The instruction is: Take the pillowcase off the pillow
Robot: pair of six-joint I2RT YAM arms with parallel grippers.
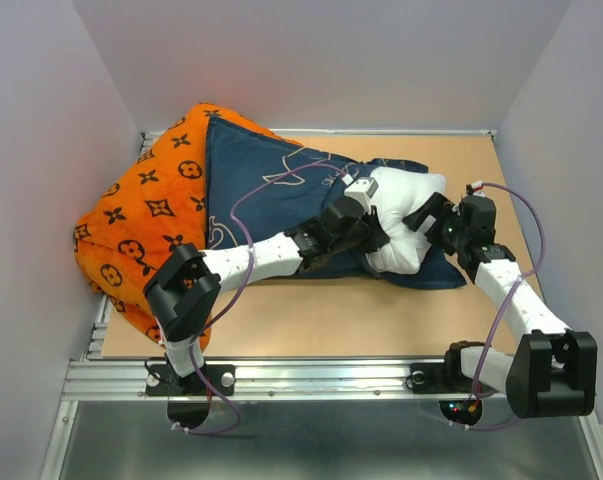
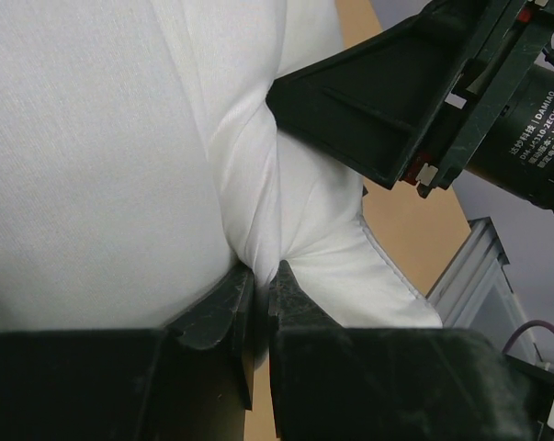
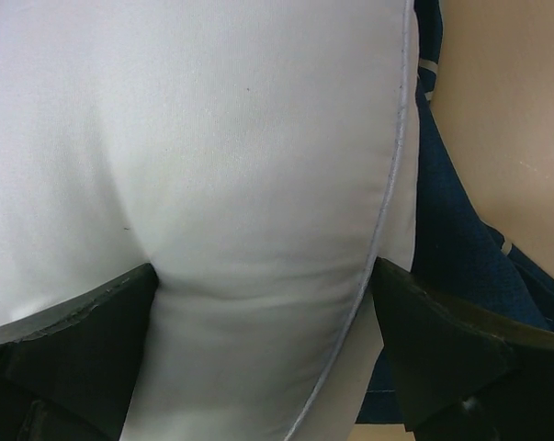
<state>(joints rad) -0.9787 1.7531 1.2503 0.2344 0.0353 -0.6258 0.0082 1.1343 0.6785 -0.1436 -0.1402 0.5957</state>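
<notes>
The navy pillowcase (image 1: 261, 180) lies across the middle of the table, its left part against an orange cushion. The white pillow (image 1: 411, 200) sticks out of its right end. My left gripper (image 1: 379, 240) is shut on a pinched fold of the pillow (image 2: 258, 230), and its fingers (image 2: 217, 308) are nearly together in the left wrist view. My right gripper (image 1: 428, 215) is open around the pillow's right end on the other side. Its fingers (image 3: 84, 322) are wide apart and press into the pillow (image 3: 249, 165). Navy pillowcase (image 3: 451, 248) shows behind the pillow's seam.
A big orange cushion with black motifs (image 1: 146, 220) fills the far left against the wall. Tan table surface (image 1: 331, 310) lies in front of the pillow. A metal rail (image 1: 311, 375) runs along the near edge. Grey walls close in on both sides and behind.
</notes>
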